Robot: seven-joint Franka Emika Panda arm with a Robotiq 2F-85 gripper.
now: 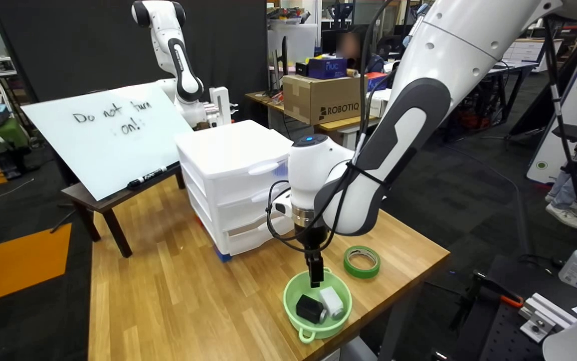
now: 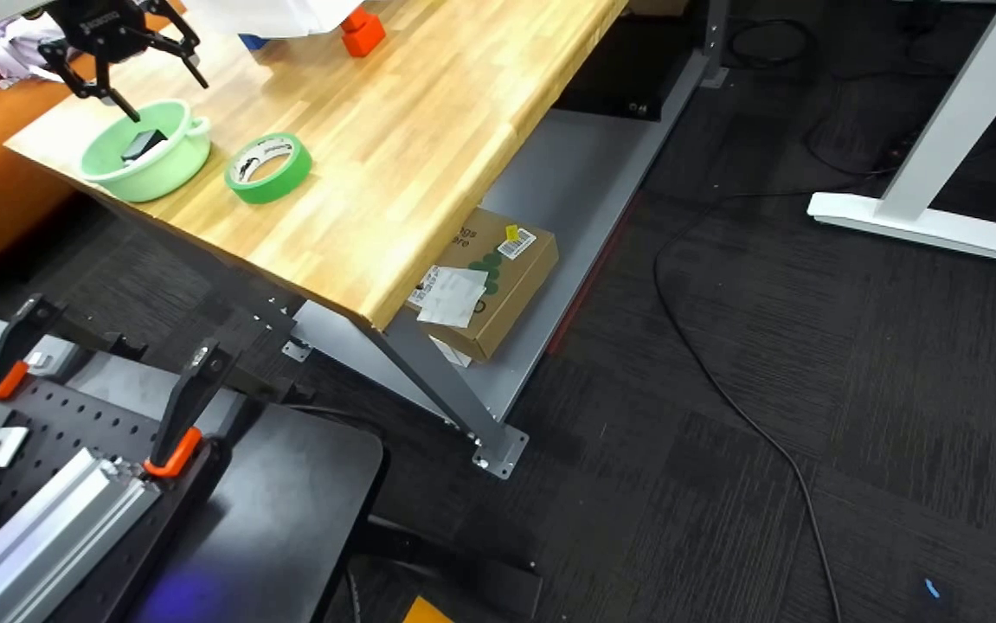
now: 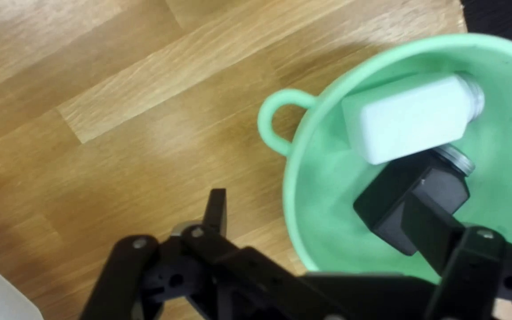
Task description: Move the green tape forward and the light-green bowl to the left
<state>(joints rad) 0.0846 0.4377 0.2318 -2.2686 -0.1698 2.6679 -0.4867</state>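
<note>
The wrist view crops the light-green bowl (image 3: 336, 191).

Jaws spread, the tool (image 3: 318, 200) hangs over the light-green bowl (image 3: 327, 222) holding two bottles (image 3: 416, 122).

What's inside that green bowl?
A white boxy thing and a black one lie in the light-green bowl. In the wrist view, a robot finger hides part of the black one; the bottom beneath them is covered.

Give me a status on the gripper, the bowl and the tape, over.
Gripper open, partly over light-green bowl, nothing held. Green tape flat beside bowl, apart from it. Black container and white container inside bowl, may shift if bowl moves.
</note>
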